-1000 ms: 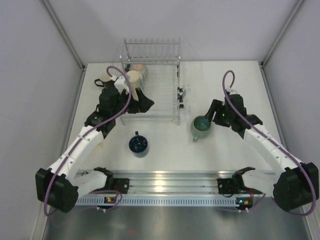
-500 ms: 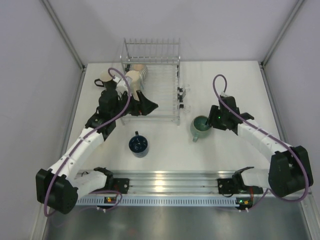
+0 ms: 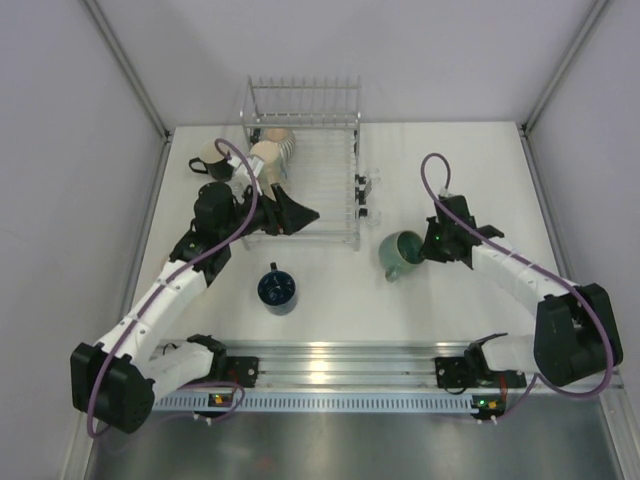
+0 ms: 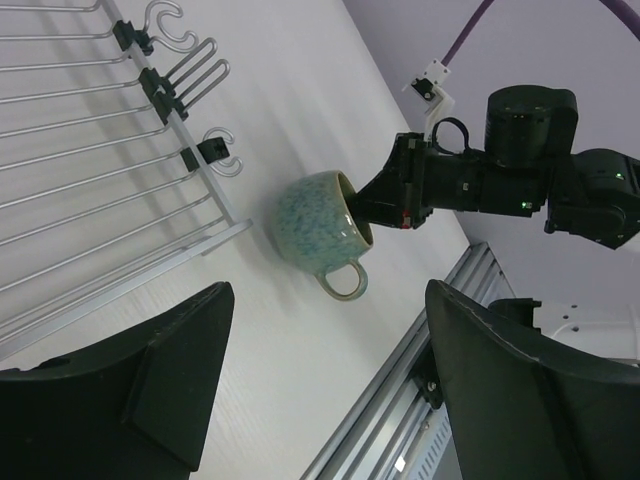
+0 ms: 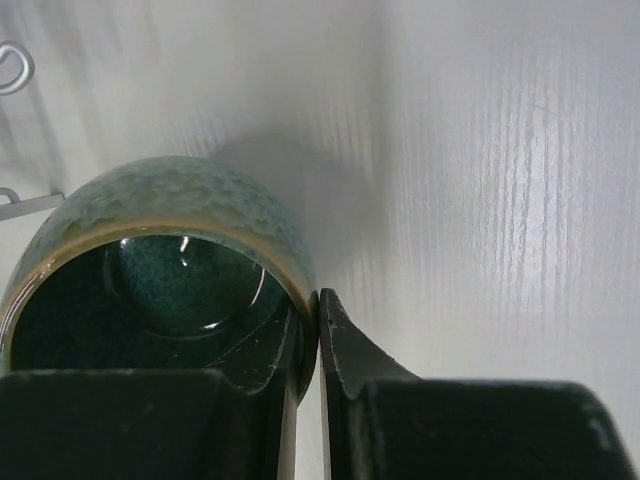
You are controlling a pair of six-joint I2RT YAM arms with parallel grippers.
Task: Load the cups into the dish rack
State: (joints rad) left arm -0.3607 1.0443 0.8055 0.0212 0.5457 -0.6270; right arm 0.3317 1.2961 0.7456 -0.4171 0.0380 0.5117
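Your right gripper (image 5: 318,300) is nearly closed on the rim of the teal-green mug (image 5: 170,200), with one finger inside the mouth and the other pressed against the outer wall. That mug (image 3: 400,254) is tipped over so its opening faces the right arm. It sits low over the bench (image 3: 480,160), just off the near right corner of the dish rack (image 3: 300,110), with its handle turned toward the near rail. You cannot tell from these views whether its side is touching the bench. Your left gripper (image 3: 303,216) is spread wide and holds nothing. It hangs over the near left part of the rack, and its camera looks across the rack wires toward the mug. A ribbed beige cup (image 3: 268,155) lies in the far left part of the rack. The black cup (image 3: 212,160) with a cream inside stands on the bench just left of the rack. The dark blue cup (image 3: 277,289) stands upright on the bench nearer the arm bases, well apart from the rack.
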